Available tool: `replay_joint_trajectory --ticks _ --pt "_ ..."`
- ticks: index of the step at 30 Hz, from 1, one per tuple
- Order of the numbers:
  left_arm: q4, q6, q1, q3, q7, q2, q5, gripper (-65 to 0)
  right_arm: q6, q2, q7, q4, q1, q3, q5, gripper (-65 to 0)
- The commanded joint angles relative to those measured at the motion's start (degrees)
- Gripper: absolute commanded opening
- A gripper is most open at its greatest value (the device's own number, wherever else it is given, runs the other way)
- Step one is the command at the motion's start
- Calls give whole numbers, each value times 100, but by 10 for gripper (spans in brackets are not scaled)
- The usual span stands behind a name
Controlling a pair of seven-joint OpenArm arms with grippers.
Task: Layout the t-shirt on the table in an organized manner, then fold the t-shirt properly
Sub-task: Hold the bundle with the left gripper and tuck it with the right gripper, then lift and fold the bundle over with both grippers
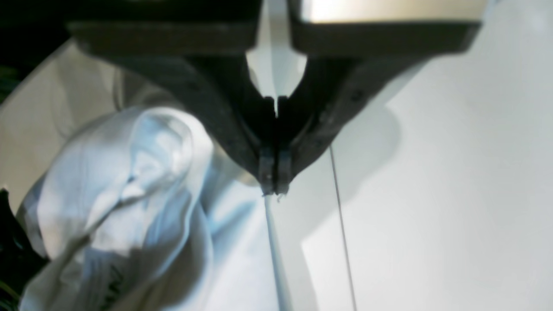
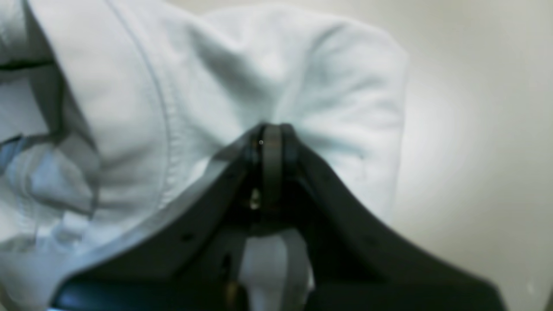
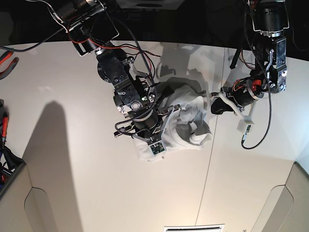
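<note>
The white t-shirt (image 3: 186, 118) lies bunched in a wrinkled heap at the middle of the table (image 3: 87, 159). In the base view my right gripper (image 3: 168, 114) reaches into the heap's left side. The right wrist view shows that gripper (image 2: 272, 129) shut, with a fold of the t-shirt (image 2: 216, 77) pinched at its tips. My left gripper (image 3: 215, 107) sits at the heap's right edge. In the left wrist view the left gripper (image 1: 274, 188) is shut on a thin edge of the t-shirt (image 1: 129, 194), which runs taut from its tips.
A thin dark seam (image 3: 212, 159) crosses the table just right of the heap. Beige cut-out corners (image 3: 48, 208) (image 3: 275, 208) sit at the near edge. Red-handled tools (image 3: 7, 60) lie at the far left edge. Cables hang from both arms.
</note>
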Motion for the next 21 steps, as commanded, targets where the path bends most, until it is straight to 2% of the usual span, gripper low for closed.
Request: replay_joint_trajectory --ticks 1,8,11,15,18,21 --pt "90 50 -131 -17 -111 -11 -37 -650 -76 33 -494 -13 -72 22 -17 -650" --pt "92 105 -450 -44 -109 24 -76 -650 -76 33 -494 4 -179 22 -120 -650" --pt "96 -98 -555 -72 7 -72 -442 -650 -79 35 -501 155 -181 22 -245 -650" --pt "166 -564 -549 -72 752 -181 -1405 -650 -76 33 -673 662 -179 22 -273 -650" --pt "284 -1020 -503 -72 1558 -197 -2568 -650 -76 33 -717 1003 -175 22 -275 -650" --pt "446 -1020 -444 -70 2282 -188 -3637 -650 -76 33 -723 1084 -155 22 -275 -650"
